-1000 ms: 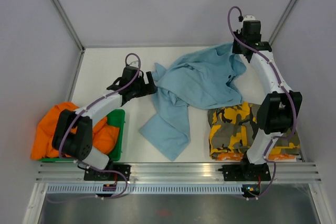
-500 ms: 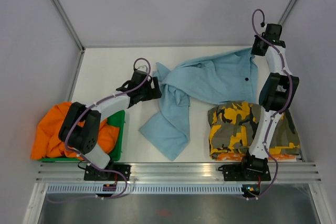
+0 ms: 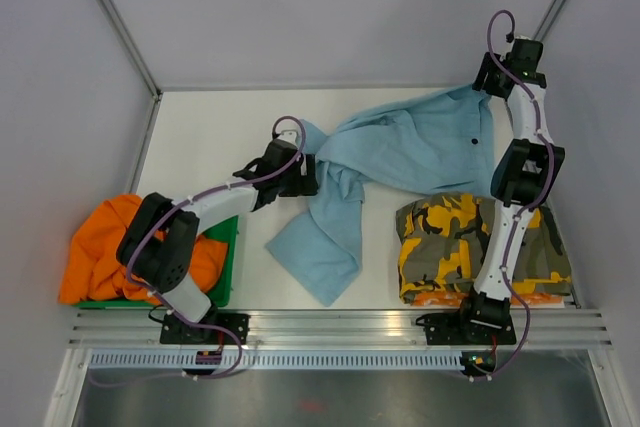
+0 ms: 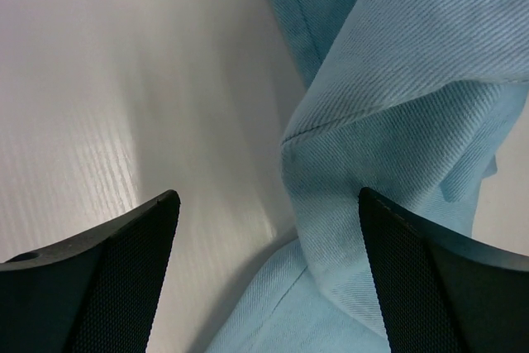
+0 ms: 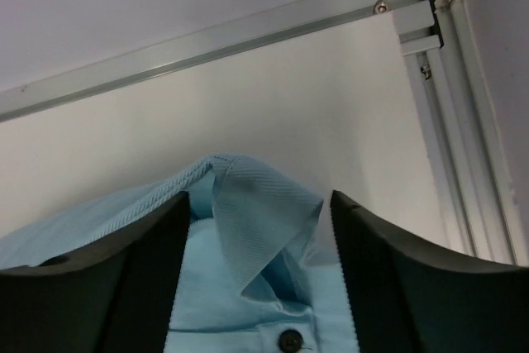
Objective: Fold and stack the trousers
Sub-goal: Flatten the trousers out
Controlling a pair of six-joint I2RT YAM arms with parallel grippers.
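- Top view: the light-blue trousers lie spread and rumpled on the table. The waist is up at 1 o'clock and one leg trails down to 6 o'clock. They are not folded, so I judge this pair is only being laid out flat.
- Top view: the camouflage pair lies folded at 4 o'clock, seemingly the start of the stack. The orange pair is heaped at 8 o'clock, partly on a green tray. Two pairs are left to fold and stack.
- Top view: my left gripper sits at the cloth's 9 o'clock edge. My right gripper is at the waist corner, at 1 o'clock.
- Left wrist view: my fingers stand wide apart and hold nothing. A thick blue fold lies between them, closer to the 3 o'clock finger, with bare table toward 9 o'clock.
- Right wrist view: my jaws are partly parted, with the waistband corner standing up loose between the pads. I judge it is not pinched. A button shows at 6 o'clock and the frame rail crosses at 12 o'clock.
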